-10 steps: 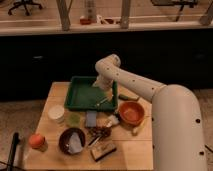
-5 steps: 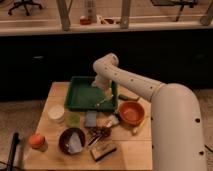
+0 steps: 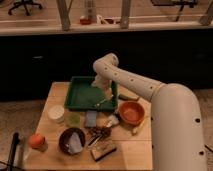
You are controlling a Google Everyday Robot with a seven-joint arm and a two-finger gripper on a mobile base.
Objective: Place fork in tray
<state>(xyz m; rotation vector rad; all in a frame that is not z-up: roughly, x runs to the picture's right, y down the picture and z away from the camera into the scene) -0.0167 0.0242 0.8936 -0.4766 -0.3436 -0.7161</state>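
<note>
Claw (image 3: 104, 93) over tray (image 3: 79, 95) right side; fork (image 3: 101, 103) lying inside.

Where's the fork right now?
In the camera view the fork is at the lower right corner of the tray, just under the gripper, with the orange bowl to its right.

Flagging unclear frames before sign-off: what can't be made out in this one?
1. The gripper, over the right part of the tray, camera view: the arm hides its tip, so contact with the fork is unclear.
2. The fork: a thin pale streak, too small to tell which end is which.
3. The table: its right side is hidden behind the robot's body.
</note>
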